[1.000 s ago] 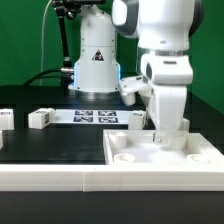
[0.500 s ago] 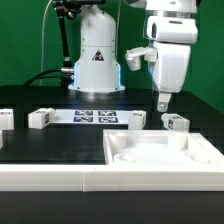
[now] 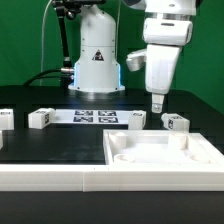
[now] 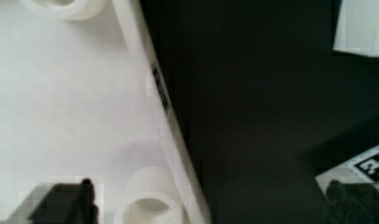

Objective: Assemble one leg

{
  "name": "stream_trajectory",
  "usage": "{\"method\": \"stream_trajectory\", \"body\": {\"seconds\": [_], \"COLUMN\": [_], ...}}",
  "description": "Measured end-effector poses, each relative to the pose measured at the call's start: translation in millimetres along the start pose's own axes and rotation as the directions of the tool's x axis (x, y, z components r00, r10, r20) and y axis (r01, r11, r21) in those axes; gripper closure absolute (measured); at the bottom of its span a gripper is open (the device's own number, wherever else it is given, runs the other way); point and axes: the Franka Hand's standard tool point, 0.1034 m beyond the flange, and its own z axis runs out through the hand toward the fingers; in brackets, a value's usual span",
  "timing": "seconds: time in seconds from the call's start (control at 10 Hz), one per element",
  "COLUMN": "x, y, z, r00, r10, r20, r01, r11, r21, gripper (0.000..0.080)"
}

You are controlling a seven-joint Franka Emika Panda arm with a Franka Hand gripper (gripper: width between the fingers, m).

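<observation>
The exterior view is bright and evenly lit. The white tabletop (image 3: 160,150) shows only soft grey shadows in its sockets, and the black table (image 3: 40,140) gives almost no glare. A blue glow shines at the robot base (image 3: 97,60). This picture is coarse but fairly sharp. The wrist view is blurred everywhere: the tabletop looks washed out, and the fingers (image 4: 61,203) of the gripper (image 4: 207,200) are dark, unsharp shapes.

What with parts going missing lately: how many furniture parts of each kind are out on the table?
Legs: 4, one cut off at the exterior view's left edge
Tabletop: 1
Total: 5
</observation>
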Motion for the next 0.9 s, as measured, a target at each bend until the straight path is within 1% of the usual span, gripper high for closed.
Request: {"method": "stream_trajectory", "body": {"seconds": [0.2,0.4,0.5,0.6,0.7,0.9], "x": [4.7,10.7,14.7,18.6,23.8,35.0], "y": [-10.3,-18.0,-21.6,-27.4,-34.2,-46.3], "z": [1.6,4.9,7.4,11.1,14.7,18.2], "r00": [0.976,0.928,0.894,0.854,0.795,0.706], "r10": [0.217,0.374,0.448,0.520,0.606,0.708], "r20": [0.004,0.005,-0.003,-0.009,-0.013,-0.010], "r01": [-0.217,-0.374,-0.448,-0.520,-0.605,-0.707], "r11": [0.976,0.928,0.894,0.854,0.795,0.706], "r21": [0.004,0.013,0.013,0.020,0.031,0.045], "gripper": [0.0151,0.0151,0.0151,0.0151,0.0151,0.0151]}}
